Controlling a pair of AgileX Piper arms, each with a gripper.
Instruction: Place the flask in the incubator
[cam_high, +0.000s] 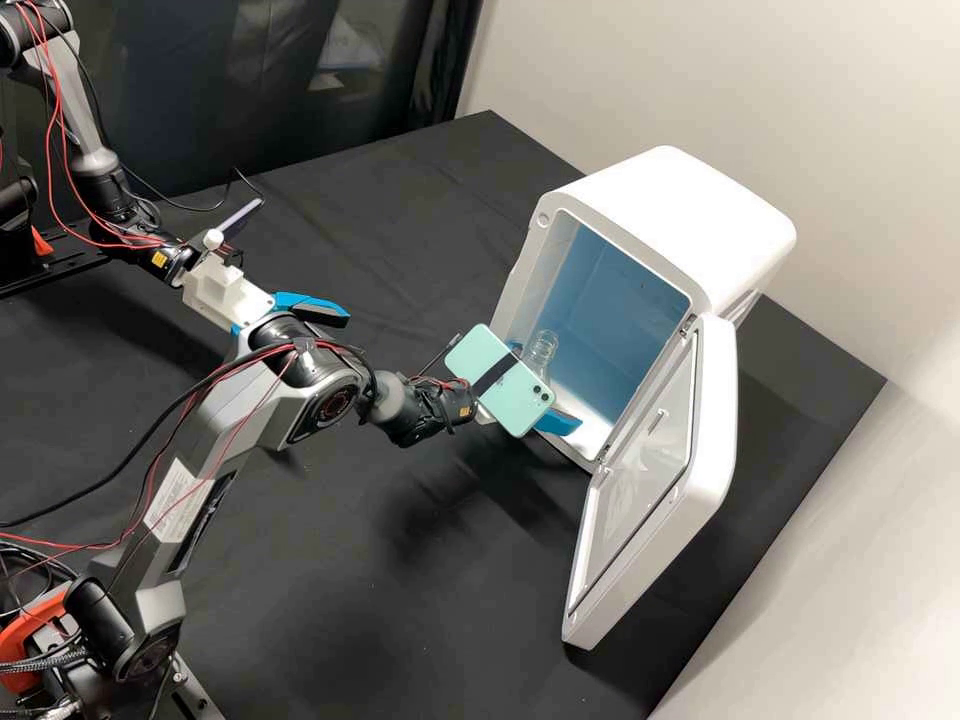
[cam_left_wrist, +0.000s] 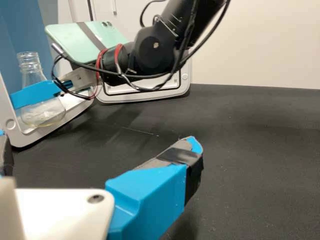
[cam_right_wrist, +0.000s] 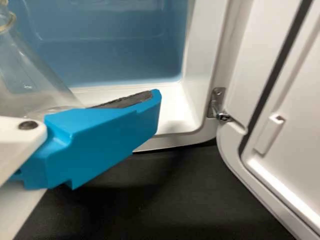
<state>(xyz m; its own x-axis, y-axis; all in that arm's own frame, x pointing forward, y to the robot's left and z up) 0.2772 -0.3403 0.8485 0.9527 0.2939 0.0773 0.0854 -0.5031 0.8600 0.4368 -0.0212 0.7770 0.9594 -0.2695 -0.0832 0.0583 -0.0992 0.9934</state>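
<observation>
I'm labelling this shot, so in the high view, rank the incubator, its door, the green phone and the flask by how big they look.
1. incubator
2. door, swung open nearer the camera, a close second
3. green phone
4. flask, mostly hidden behind the phone, so judged by its visible neck only

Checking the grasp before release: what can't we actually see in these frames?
- High view: flask body and the grip of the right gripper, hidden behind the phone on its wrist.
- Right wrist view: its second finger, cut off by the frame edge.
- Left wrist view: whether the flask base rests on the incubator floor.
</observation>
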